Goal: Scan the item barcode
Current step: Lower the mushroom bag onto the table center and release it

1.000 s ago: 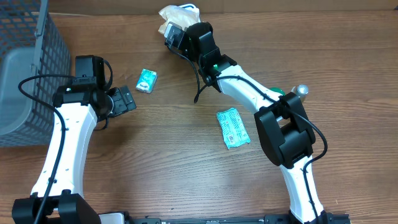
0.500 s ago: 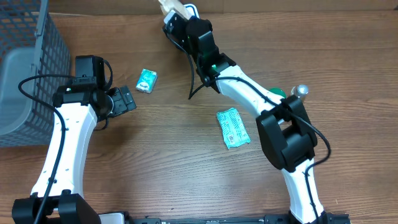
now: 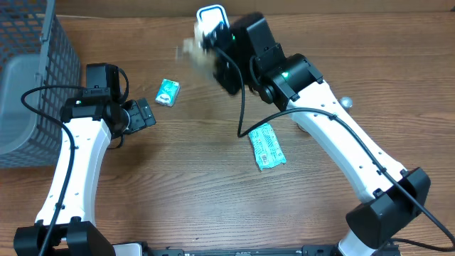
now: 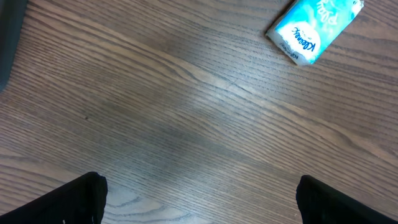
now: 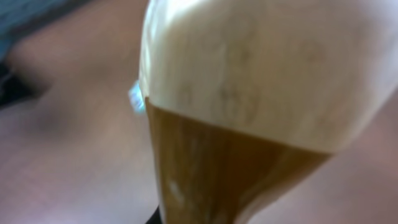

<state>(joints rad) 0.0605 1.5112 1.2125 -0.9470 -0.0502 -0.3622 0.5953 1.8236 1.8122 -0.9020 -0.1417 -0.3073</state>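
right gripper (image 3: 210, 44): at the far edge of the table, top centre in the overhead view, jaws closed on a cream-and-brown item (image 3: 190, 47)
item: off the wood at the gripper tip, blurred in the overhead view; fills the right wrist view (image 5: 236, 74), cream on top, brown below, too blurred to read any print
white loop: blue-edged white rounded shape (image 3: 211, 13) just beyond the gripper at the table's far edge, can't tell what it is
left gripper (image 3: 140, 114): left of centre, jaws wide apart, holding nothing; both fingertips (image 4: 81, 199) sit at the bottom corners of the left wrist view over bare wood
kleenex pack (image 3: 167, 92): small teal tissue pack flat on the table (image 3: 185, 185), just right of the left gripper, not touching it; top right in the left wrist view (image 4: 314, 28)
green packet (image 3: 266, 146): flat on the table at centre, under the right arm's span, well apart from both grippers
wire basket (image 3: 57, 64): far left edge, grey bin (image 3: 18, 107) inside it
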